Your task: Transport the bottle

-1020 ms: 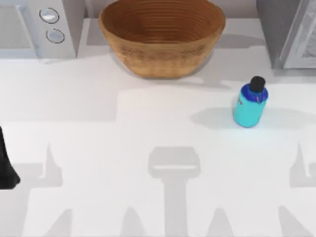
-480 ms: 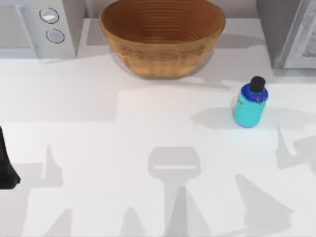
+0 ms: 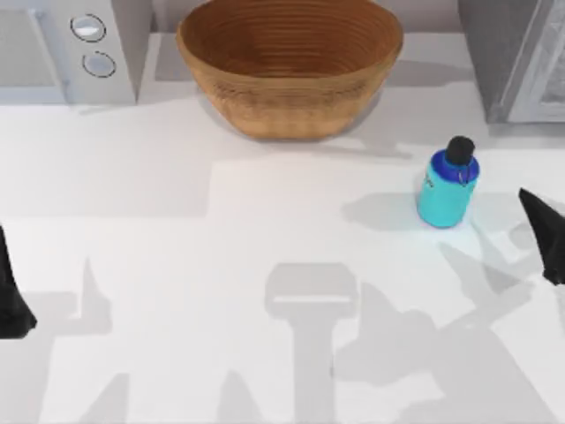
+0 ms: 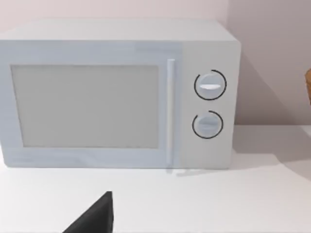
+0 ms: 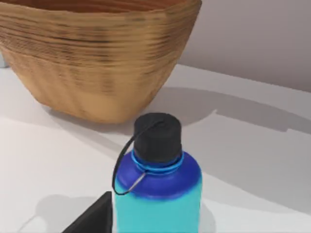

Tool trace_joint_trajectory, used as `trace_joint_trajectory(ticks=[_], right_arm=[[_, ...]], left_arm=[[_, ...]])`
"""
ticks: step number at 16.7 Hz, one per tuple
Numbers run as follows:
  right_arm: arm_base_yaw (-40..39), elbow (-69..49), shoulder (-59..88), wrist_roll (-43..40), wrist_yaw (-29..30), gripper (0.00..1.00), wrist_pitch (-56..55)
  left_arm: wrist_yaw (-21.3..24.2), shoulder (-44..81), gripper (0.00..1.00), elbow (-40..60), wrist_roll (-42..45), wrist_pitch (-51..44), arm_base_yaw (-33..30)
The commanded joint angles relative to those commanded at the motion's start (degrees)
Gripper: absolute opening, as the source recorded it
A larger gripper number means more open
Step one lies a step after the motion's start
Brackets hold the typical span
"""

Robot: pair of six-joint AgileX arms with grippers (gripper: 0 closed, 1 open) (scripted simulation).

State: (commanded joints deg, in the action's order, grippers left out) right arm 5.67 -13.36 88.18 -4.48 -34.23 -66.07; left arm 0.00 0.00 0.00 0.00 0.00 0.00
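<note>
White tabletop (image 3: 265,230) carries a pale grey microwave (image 4: 116,92) at its far left, a woven brown basket (image 3: 290,66) at far centre, and the squat cyan bottle with black cap (image 3: 447,187) standing upright right of centre. Right end effector (image 3: 543,234) sits near the bottle, left end effector (image 3: 11,291) at the left edge; whether either is apart or together, I cannot tell.

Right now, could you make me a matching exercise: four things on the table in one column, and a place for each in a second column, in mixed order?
Things:
1. bottle
2. basket
3. microwave
4. right gripper

Places, by the top view:
A. far left corner
B. far edge, middle
C. at the right edge, beside the bottle, apart from it
D. upright on the right half, nearer than the basket

Pairs: 1-D, 2-B, 3-A, 4-C
</note>
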Motion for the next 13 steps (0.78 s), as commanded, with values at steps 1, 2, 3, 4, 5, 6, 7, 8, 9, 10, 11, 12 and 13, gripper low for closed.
trace_joint_trajectory(ticks=[1,2,3,4,5,6,7,8,9,10,11,12,13], right_arm=[[0.3,-0.8,5.6,-0.3,-2.1,1.0,-4.1],[0.6,-1.7,10.9,-0.6,-4.2,1.0,-8.1],[0.9,-2.5,15.9,-0.9,-6.2,1.0,-11.9],[1.1,-3.4,20.5,-1.1,-8.0,1.0,-15.4],[1.3,-4.3,24.6,-1.2,-9.7,1.0,-18.8],[1.4,-5.2,28.3,-1.3,-11.2,1.0,-21.8],[1.6,-6.0,31.4,-1.4,-12.6,1.0,-24.5],[1.6,-6.7,34.0,-1.5,-13.7,1.0,-26.8],[1.7,-7.3,36.0,-1.5,-14.7,1.0,-28.6],[1.7,-7.8,37.4,-1.5,-15.3,1.0,-29.9],[1.7,-8.1,38.3,-1.5,-15.8,1.0,-30.7],[1.7,-8.2,38.5,-1.5,-15.9,1.0,-31.0],[1.7,-8.2,38.5,-1.5,-15.9,1.0,-31.0]], left_arm=[[0.0,0.0,1.0,0.0,0.0,0.0,0.0],[0.0,0.0,1.0,0.0,0.0,0.0,0.0],[0.0,0.0,1.0,0.0,0.0,0.0,0.0],[0.0,0.0,1.0,0.0,0.0,0.0,0.0],[0.0,0.0,1.0,0.0,0.0,0.0,0.0],[0.0,0.0,1.0,0.0,0.0,0.0,0.0],[0.0,0.0,1.0,0.0,0.0,0.0,0.0],[0.0,0.0,1.0,0.0,0.0,0.0,0.0],[0.0,0.0,1.0,0.0,0.0,0.0,0.0],[0.0,0.0,1.0,0.0,0.0,0.0,0.0],[0.0,0.0,1.0,0.0,0.0,0.0,0.0],[0.0,0.0,1.0,0.0,0.0,0.0,0.0],[0.0,0.0,1.0,0.0,0.0,0.0,0.0]])
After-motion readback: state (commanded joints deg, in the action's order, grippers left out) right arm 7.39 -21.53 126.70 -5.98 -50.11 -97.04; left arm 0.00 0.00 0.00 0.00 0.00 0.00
